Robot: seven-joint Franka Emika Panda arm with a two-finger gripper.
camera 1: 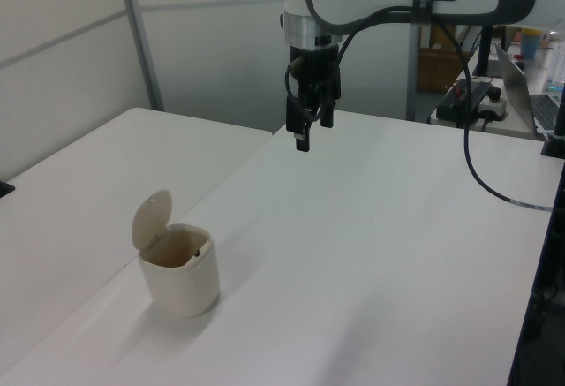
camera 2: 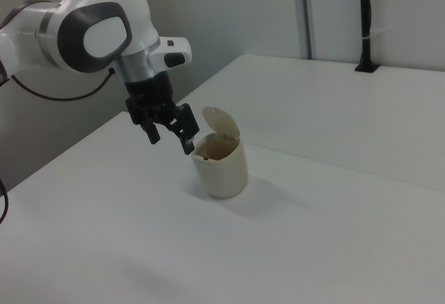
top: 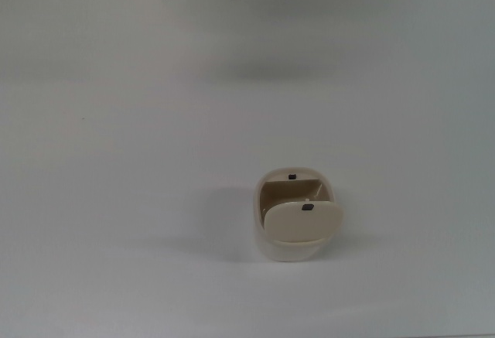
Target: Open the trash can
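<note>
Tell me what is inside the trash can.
The trash can stands open, its lid raised. Only a bare tan inner wall shows; the raised lid and near rim hide the bottom, so contents cannot be told.
</note>
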